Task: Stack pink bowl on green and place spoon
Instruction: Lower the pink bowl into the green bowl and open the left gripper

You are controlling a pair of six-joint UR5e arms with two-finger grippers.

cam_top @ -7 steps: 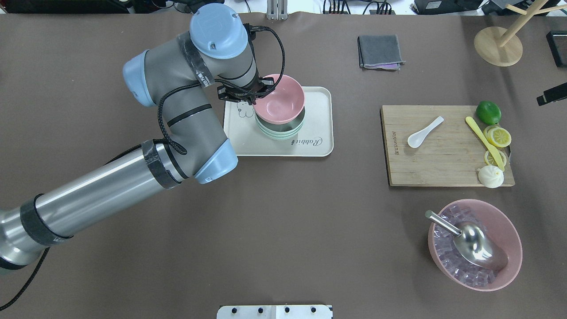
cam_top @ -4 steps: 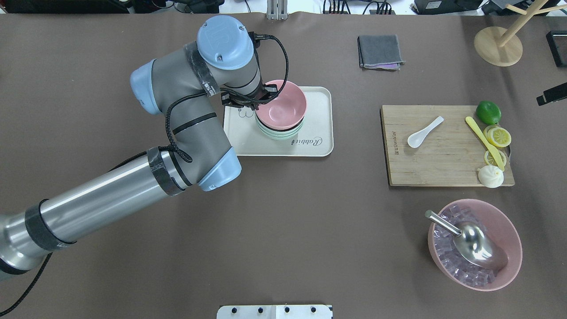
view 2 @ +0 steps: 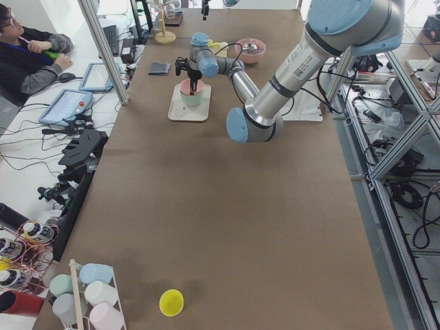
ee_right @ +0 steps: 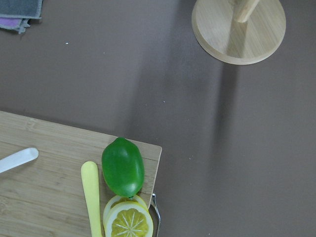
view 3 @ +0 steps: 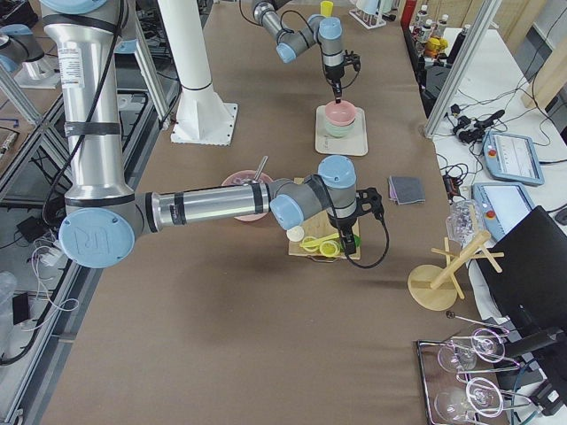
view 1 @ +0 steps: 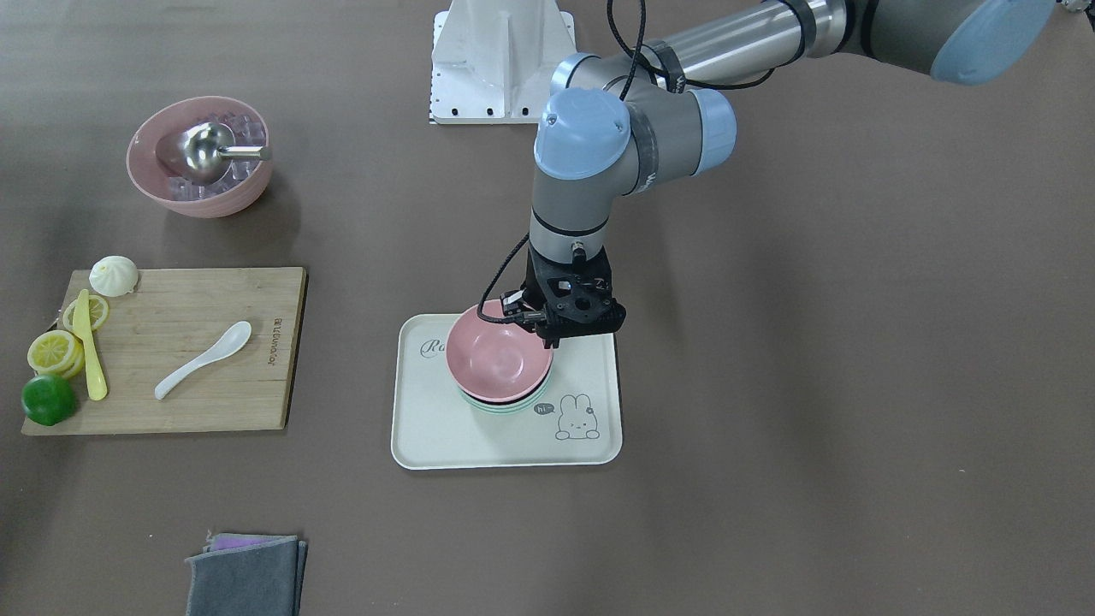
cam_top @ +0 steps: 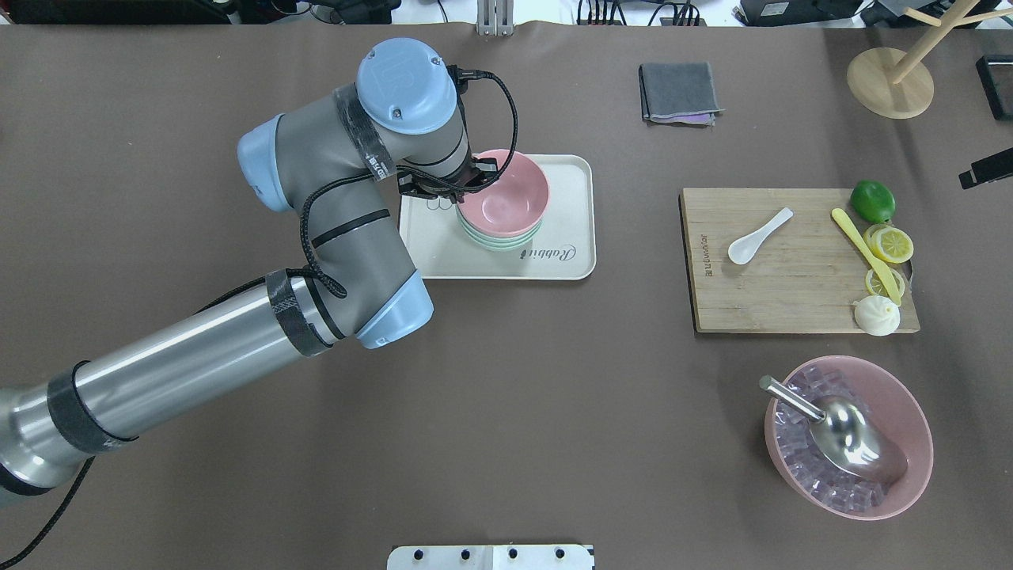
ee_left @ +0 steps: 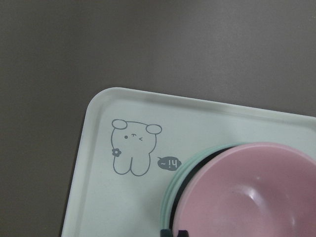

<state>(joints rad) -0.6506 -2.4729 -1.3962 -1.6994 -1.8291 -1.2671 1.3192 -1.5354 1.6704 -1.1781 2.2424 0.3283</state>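
Working outward from the robot's side of the surface: the spoon (cam_top: pixel 757 237) is being left untouched on the cutting board (cam_top: pixel 799 293). Its handle is pointing to about 2 o'clock in the overhead view, and it's lying well apart from the tray (cam_top: pixel 571 180) off at the board's 9 o'clock. The right fingers (view 3: pixel 353 241) are being held up over the board's far end near the lime (cam_top: pixel 873 201). They're only being caught in a side view, so apart or together can't be told.

A bit further out is where the actual change is being made. A second ago the pink bowl (cam_top: pixel 506 198) was being carried higher and off toward 12 o'clock of the green bowl (cam_top: pixel 497 243). Now it's being seated down inside it, looking level and nested. Only a thin mint crescent is being shown, around 6 o'clock. The left fingers (view 1: pixel 547 332) are still being kept clamped on the pink rim, at roughly 9 to 10 o'clock overhead.

So the stacking half is looking basically done, pending the release. The rim needs to be let go and the arm lifted straight up, so the stack isn't being dragged along. After that, the spoon is what's left to be fetched.
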